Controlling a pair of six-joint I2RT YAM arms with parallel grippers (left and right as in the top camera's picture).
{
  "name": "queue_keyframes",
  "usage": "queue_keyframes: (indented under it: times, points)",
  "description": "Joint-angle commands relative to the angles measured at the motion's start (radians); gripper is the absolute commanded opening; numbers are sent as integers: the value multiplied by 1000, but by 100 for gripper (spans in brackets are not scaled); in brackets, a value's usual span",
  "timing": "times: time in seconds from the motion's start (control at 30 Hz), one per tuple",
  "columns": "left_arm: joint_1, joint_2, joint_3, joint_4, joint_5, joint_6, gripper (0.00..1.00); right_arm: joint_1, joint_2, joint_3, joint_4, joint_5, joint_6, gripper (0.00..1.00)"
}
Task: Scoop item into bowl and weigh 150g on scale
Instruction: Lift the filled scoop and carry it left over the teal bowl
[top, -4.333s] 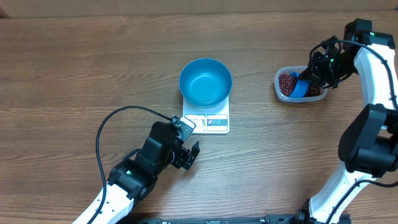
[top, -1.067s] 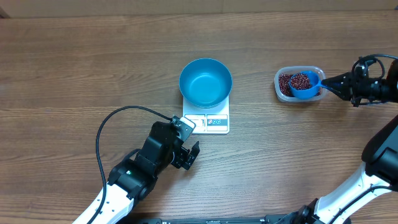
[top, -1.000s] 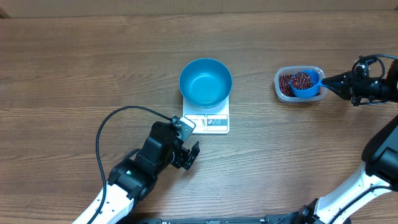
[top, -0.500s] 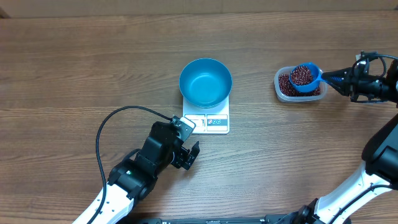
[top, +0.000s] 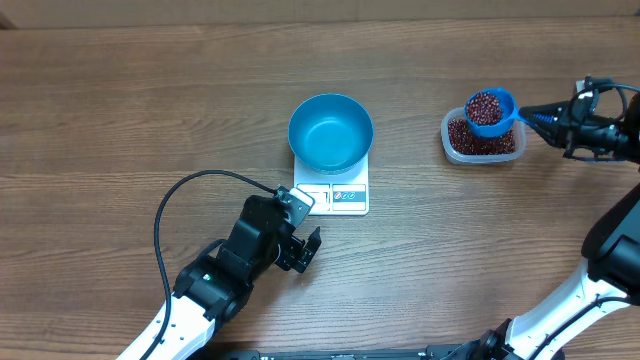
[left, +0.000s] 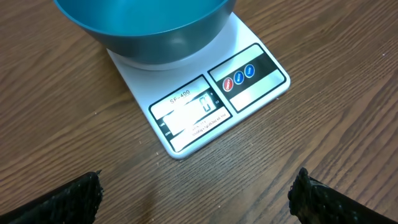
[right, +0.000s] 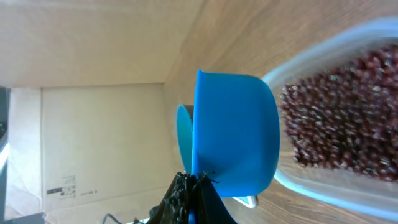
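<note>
Beans: heaped load (top: 486, 104) in the small blue scoop (top: 491, 110), held above the far edge of the clear tub (top: 446, 130); remaining stock in the tub; none yet in the bowl.
Scoop: mouth up and roughly level, presumably to keep the heap from rolling off; over the tub, so a dropped bean falls back into stock.
Right claw (top: 540, 116): clamped tight on the scoop handle, reaching in from the right edge of the counter (top: 150, 100); in the wrist view the cup fills the middle of the frame with the tub blurred to its right.
Bowl (top: 331, 135): bright blue, empty, seated on the rear of the scale, well apart from the tub to its right.
Scale (top: 348, 196): white, display and buttons left uncovered at the front so the reading stays visible; digits washed out by glare in the left wrist view, not readable with confidence.
Left claw (top: 305, 252): spread wide, holding nothing, parked just in front of the scale with its camera on the display, likely as the reading post.
Stage (judgement): first load ready for carrying; weighing not begun.
Risk (judgement): spill during the carry across open counter if the scoop tilts.
</note>
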Motion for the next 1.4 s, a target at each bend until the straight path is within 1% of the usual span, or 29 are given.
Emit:
queue_keyframes:
  times: [0.0,0.2,0.4,0.97,1.37]
  points:
    - [5,-13,-5,4,15,16,99,6,-1,91,-18,-70,-8,4]
    - [5,-13,-5,4,15,16,99,42,-1,183,-55,-70,-1,4]
    - [5,-13,-5,4,15,16,100,120,-1,273,-99,-70,3,4]
    - [5,-13,-5,4,15,16,100,363,-1,383,-112,-65,56,4]
    - [5,-13,-5,4,15,16,100,567,-3,388,-83,108,106,4]
